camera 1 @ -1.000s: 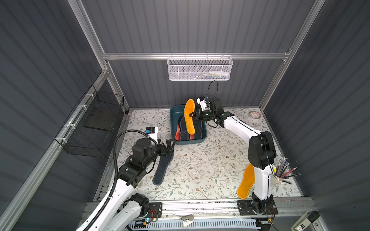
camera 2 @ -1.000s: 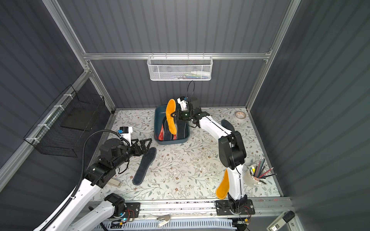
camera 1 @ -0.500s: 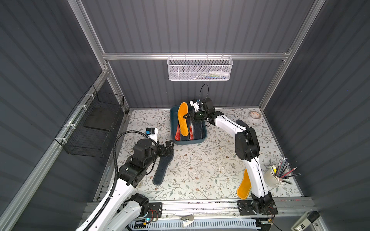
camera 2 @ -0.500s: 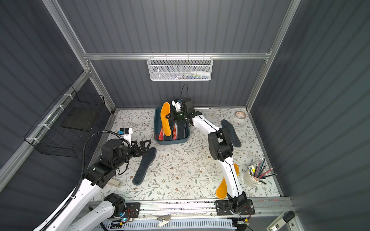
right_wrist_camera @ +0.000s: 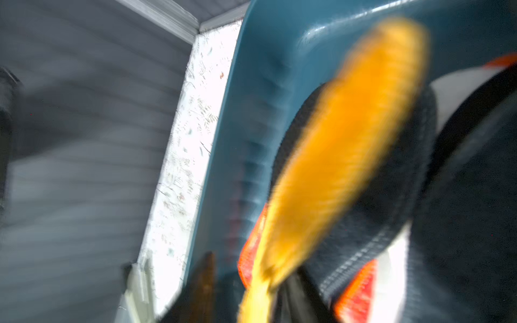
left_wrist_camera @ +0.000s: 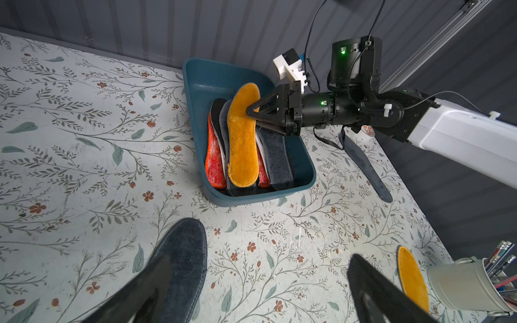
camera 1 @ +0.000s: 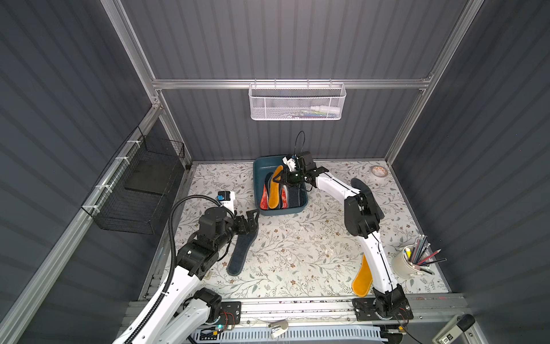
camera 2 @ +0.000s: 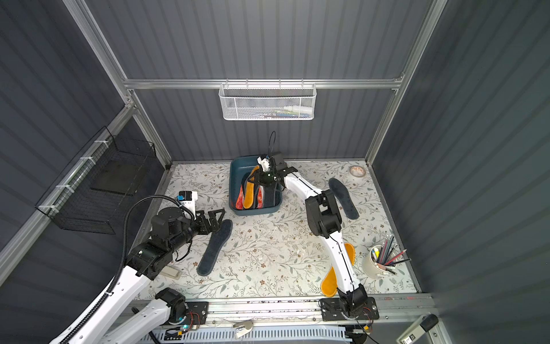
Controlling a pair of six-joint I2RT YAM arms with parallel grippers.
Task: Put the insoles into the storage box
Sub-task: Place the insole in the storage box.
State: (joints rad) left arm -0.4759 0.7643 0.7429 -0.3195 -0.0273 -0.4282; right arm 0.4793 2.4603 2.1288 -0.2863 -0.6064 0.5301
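The teal storage box holds several insoles, red-orange, black, white and dark grey-blue. An orange insole lies on top of that pile. My right gripper hangs over the box, its jaws apart around that insole's edge. A dark grey-blue insole lies on the table. My left gripper hovers open at its toe end.
Another dark insole lies right of the box and an orange one near the right arm's base. A pencil cup stands front right, a tape roll back right. A white mesh basket and a black wire basket hang on the walls.
The right gripper has swung the orange insole from upright down onto the pile in the box, and its jaws have parted. The left arm has hardly moved.
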